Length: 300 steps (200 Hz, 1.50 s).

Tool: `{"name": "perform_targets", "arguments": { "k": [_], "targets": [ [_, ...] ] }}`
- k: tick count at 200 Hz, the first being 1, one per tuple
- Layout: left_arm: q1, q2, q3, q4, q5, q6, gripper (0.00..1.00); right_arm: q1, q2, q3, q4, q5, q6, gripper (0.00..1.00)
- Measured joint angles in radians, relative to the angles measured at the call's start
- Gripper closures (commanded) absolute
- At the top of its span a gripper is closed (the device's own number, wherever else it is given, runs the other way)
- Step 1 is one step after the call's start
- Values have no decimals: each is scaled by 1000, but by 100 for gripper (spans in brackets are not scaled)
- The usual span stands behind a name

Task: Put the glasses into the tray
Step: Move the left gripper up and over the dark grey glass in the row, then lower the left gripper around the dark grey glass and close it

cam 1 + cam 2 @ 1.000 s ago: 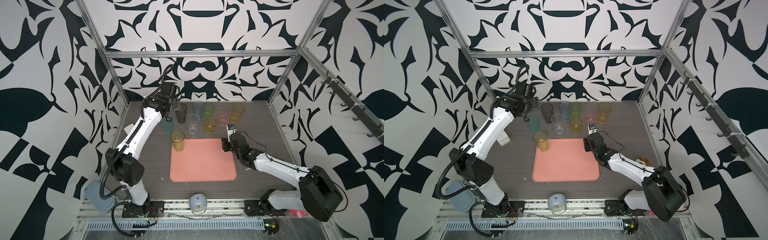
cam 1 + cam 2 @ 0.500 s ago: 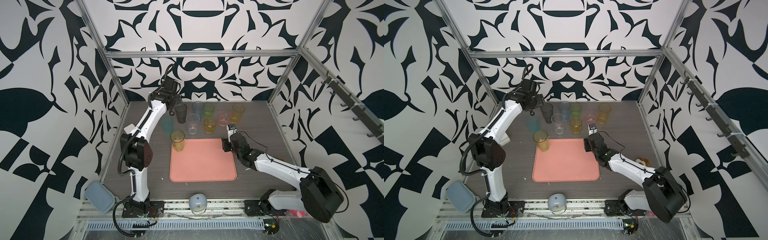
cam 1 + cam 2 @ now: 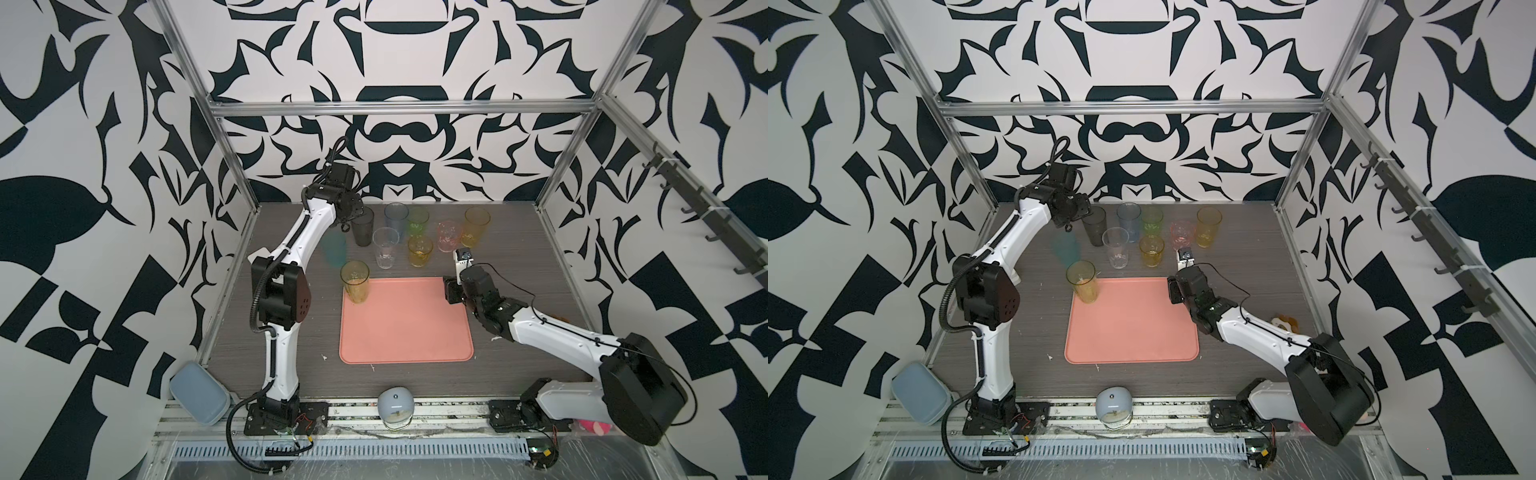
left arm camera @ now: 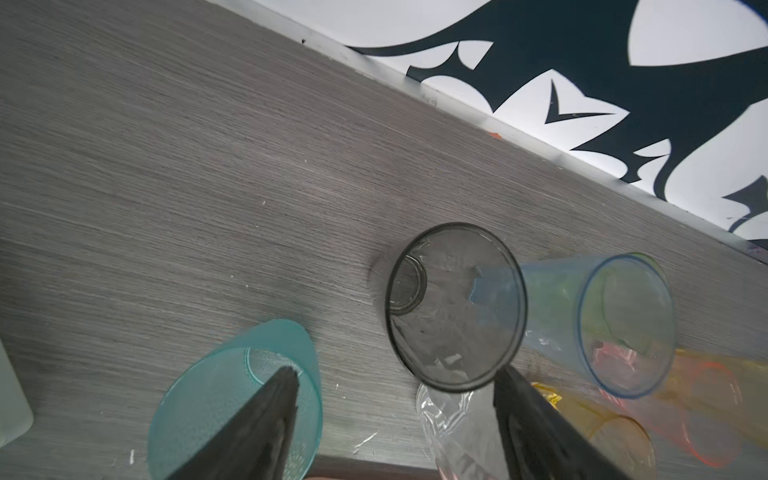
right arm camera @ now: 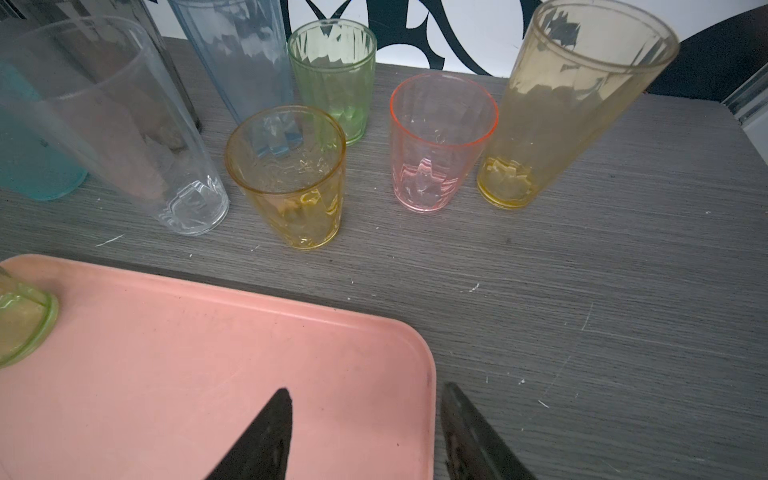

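counter (image 3: 519, 266): eight glasses off-tray, upper centre | tray (image 3: 407, 328): centre, holds only the yellow glass (image 3: 354, 282), upper-left corner | left hand (image 4: 395, 374): has swung onto the smoky grey glass (image 3: 363, 228), jaws wide apart, empty; grasp judged next | right hand (image 5: 366, 390): part-open, empty, over tray corner

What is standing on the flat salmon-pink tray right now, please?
Only one tall yellow transparent tumbler, upright in the tray's far-left corner. The rest is bare; the right arm covers its far-right corner in both top views.
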Motion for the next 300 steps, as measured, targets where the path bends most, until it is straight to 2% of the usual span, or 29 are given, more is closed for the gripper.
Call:
{"name": "perform_targets", "arguments": {
  "k": [90, 124, 250, 300],
  "targets": [
    [10, 113, 89, -8, 50, 0, 53, 0, 10, 0, 0, 0, 0, 40],
    [11, 133, 100, -8, 61, 1, 61, 0, 10, 0, 0, 0, 0, 40],
    [17, 164, 106, -8, 69, 5, 77, 0, 32, 0, -1, 0, 0, 40],
    [18, 174, 107, -5, 70, 10, 86, 0, 36, 0, -1, 0, 0, 40]
  ]
}}
